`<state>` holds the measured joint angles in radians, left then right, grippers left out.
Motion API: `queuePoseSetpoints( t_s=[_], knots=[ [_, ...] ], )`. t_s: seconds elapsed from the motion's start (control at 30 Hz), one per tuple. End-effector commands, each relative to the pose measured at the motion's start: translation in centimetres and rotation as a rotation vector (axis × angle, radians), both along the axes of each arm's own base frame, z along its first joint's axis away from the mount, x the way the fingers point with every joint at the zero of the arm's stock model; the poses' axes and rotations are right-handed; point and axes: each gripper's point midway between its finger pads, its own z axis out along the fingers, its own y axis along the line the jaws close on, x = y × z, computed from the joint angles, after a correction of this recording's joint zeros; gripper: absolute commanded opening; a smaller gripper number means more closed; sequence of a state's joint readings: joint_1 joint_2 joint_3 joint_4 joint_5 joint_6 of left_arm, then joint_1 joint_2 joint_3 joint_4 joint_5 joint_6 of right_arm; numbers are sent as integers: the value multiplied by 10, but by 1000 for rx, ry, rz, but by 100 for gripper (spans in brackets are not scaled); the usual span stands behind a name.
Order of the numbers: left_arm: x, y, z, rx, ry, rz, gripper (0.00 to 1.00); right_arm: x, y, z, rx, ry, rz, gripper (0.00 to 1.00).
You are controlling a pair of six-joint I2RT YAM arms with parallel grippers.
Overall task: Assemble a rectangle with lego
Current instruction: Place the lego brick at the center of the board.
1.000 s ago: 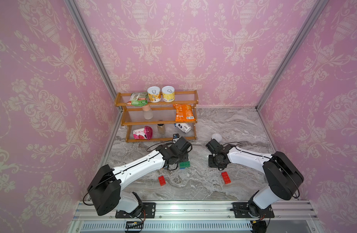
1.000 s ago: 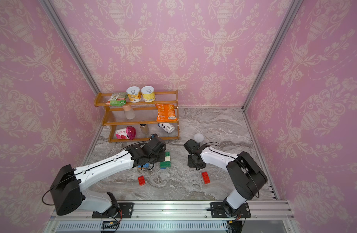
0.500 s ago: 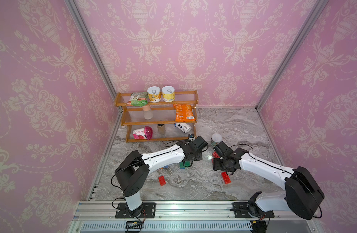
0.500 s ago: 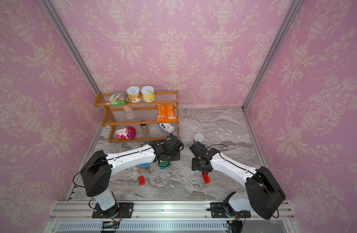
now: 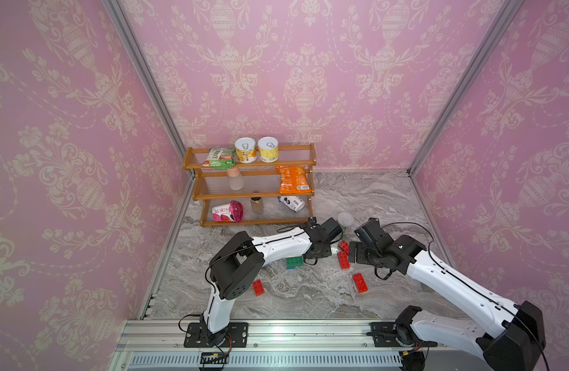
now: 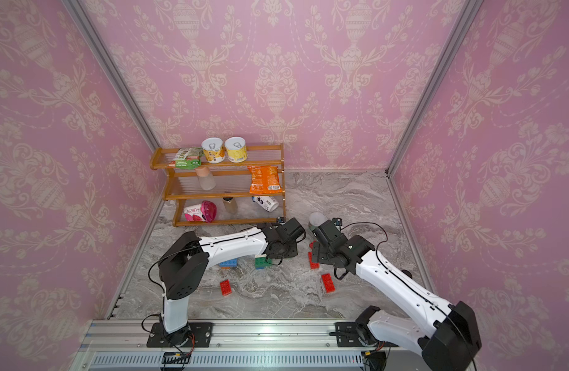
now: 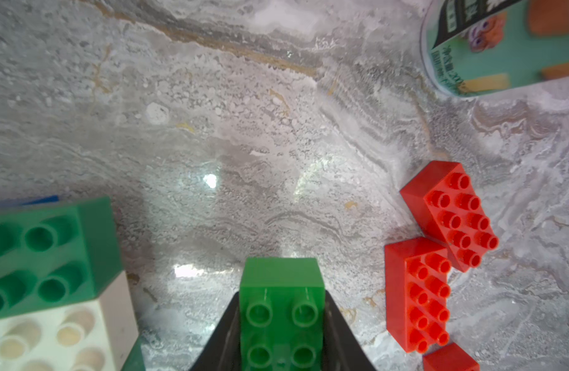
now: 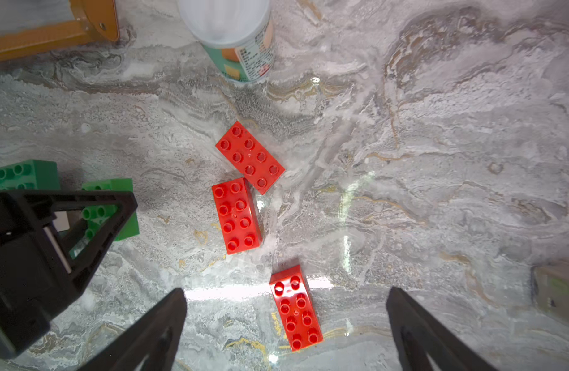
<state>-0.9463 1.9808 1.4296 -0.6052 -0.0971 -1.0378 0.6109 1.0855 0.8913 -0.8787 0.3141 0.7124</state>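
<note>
The grey marble worktop (image 5: 308, 298) carries a wooden shelf (image 5: 251, 164) at its back left corner. The left arm (image 5: 276, 245) and the right arm (image 5: 453, 282) both reach in from the front rail, and their hands come close together just in front of the shelf's right end.

The left hand (image 7: 281, 297) is clamped narrow on a green brick (image 7: 281, 279), whose studs face the wrist camera. The right hand (image 8: 286, 290) stands wide and holds nothing.

A cup (image 5: 345, 220) stands upright just behind the two hands. Beside the left hand sits a green-over-white stack (image 5: 292, 261), with a blue brick (image 6: 227, 263) just beyond it.

Between the hands lie a red brick (image 8: 250, 157) and a second red brick (image 8: 236, 215), touching at a corner. A third red brick (image 8: 296, 311) lies flat on the worktop nearer the front. In the right wrist view it shows between the spread fingers (image 8: 167, 321), touching neither. A fourth red brick (image 5: 258, 287) lies alone by the left arm's elbow.
</note>
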Motion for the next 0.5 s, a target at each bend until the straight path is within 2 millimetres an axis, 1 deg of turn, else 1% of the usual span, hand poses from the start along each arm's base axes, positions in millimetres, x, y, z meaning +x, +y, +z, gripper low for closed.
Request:
queuePoseSetpoints(
  t_s=[0.0,0.1,0.17,0.23,0.3,0.4,0.47],
  knots=[
    [-9,1,-6,38,52,32,0,-1,-14,15,-13,-58,-59,100],
    [-14,0,-13,67,74,18,0,-2,-18,22,2,-89,-78,100],
    [-18,-1,-17,68,94,16,0,-2,-17,27,13,-103,-68,100],
    [-18,-2,-20,68,102,15,4,-2,-17,30,22,-111,-72,100],
    [-18,-3,-21,68,103,13,8,0,-13,33,48,-128,-61,100],
    [-19,-4,-24,65,110,9,21,0,-13,38,75,-161,-60,100],
    [-19,-5,-25,65,113,5,25,0,-16,44,76,-182,-67,100]
  ],
)
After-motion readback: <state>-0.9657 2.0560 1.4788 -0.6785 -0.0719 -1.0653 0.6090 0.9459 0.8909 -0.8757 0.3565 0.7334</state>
